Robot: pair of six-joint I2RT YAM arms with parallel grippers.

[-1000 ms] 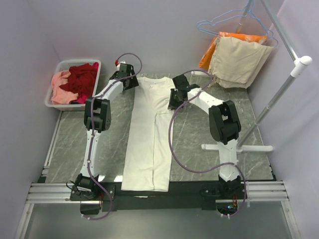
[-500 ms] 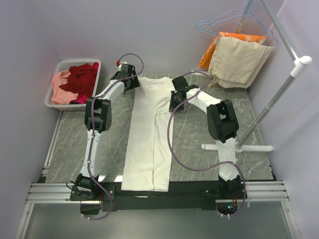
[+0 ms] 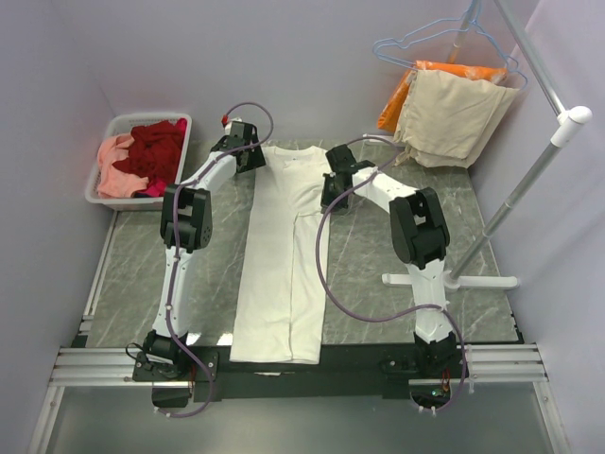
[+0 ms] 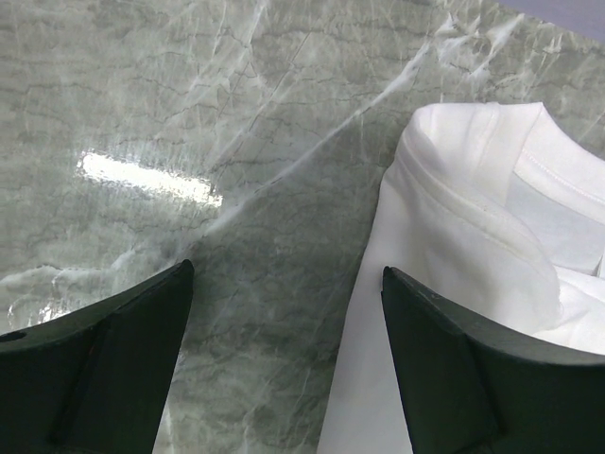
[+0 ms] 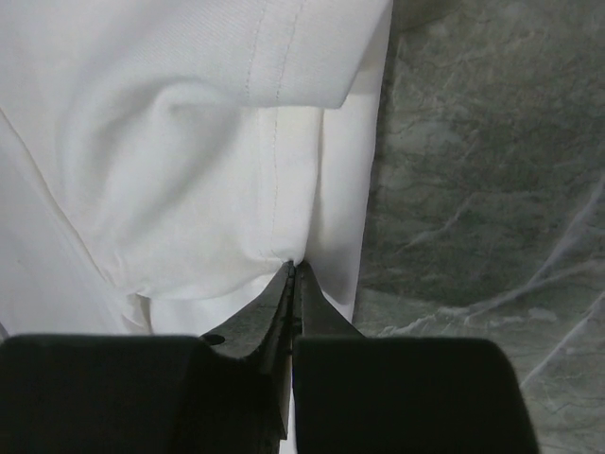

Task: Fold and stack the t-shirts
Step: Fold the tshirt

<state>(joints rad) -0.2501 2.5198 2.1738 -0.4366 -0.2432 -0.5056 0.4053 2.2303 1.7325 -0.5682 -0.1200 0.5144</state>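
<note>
The white t-shirt (image 3: 282, 255) lies on the marble table, folded lengthwise into a long strip with the collar at the far end. No print shows. My left gripper (image 3: 248, 156) is open and empty at the collar's left corner; in the left wrist view (image 4: 284, 274) one finger is over the table and the other over the shirt (image 4: 454, 236). My right gripper (image 3: 330, 197) is shut on a pinch of the white t-shirt's right edge (image 5: 236, 161), near the folded-in sleeve. The dark red t-shirt (image 3: 156, 151) and the salmon pink t-shirt (image 3: 113, 175) lie in the basket.
A white basket (image 3: 99, 197) stands at the far left. A beige cloth (image 3: 454, 118) and an orange cloth (image 3: 454, 69) hang on a rack at the far right. The rack's white pole (image 3: 529, 180) and foot (image 3: 449, 280) stand right of the right arm.
My right gripper has gone down slightly and shut at the shirt's right edge. The left gripper and the shirt have barely moved.
</note>
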